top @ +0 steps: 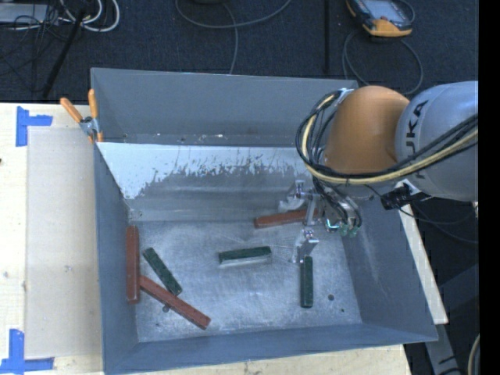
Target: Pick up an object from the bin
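The claw hangs with a dark green stick just beside its tip and a brown stick to its left. I cannot tell whether it is apart or together.

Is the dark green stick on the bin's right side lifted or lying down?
Lying down. The dark green stick rests flat on the bin floor, one end near the gripper.
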Controlling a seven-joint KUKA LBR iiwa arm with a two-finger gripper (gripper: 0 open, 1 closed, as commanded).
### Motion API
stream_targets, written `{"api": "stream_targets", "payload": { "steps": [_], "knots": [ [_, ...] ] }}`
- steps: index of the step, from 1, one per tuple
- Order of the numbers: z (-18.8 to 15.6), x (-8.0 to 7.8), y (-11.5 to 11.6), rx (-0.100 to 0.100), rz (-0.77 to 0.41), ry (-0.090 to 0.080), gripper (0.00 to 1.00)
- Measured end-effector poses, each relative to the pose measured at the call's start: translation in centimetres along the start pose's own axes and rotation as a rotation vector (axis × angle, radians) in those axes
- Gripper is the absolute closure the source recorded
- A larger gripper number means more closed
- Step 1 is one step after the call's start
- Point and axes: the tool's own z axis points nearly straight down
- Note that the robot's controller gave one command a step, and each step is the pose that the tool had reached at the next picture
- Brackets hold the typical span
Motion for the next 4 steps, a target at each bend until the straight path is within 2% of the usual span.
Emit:
{"api": "stream_targets", "payload": {
  "steps": [1, 2, 3, 4],
  "knots": [
    [-0.5, -0.2, 0.0, 0.0, 0.0, -0.007, 0.0],
    [6.0, -2.4, 2.7, 0.001, 0.014, -0.049, 1.0],
    [6.5, -1.6, 2.8, 0.0, 0.012, -0.013, 0.0],
    [6.5, -1.7, 2.8, 0.0, 0.012, -0.014, 0.0]
  ]
}}
